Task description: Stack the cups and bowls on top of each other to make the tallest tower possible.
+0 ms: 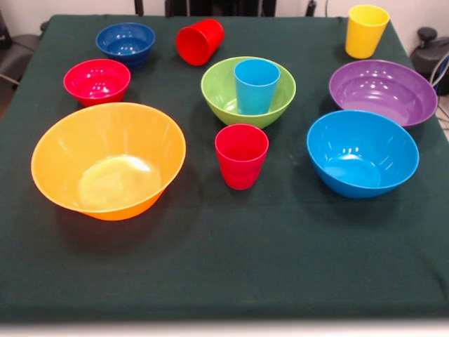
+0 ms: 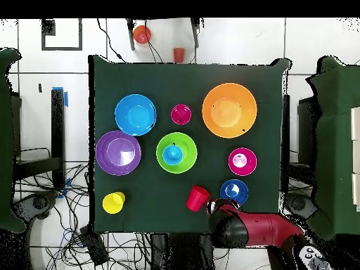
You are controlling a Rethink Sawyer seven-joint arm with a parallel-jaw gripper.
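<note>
Front view: light blue cup (image 1: 256, 85) inside green bowl (image 1: 248, 91).

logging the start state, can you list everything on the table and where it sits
bowls: 6; orange-yellow front left, red behind it, dark blue far left, green centre, blue front right, purple behind it
cups: 4; light blue upright in green bowl, red upright in front of it, red on its side at the back, yellow far right
table: 1, dark green cloth
arm: 1, red and black, at the table edge in the overhead view
</note>
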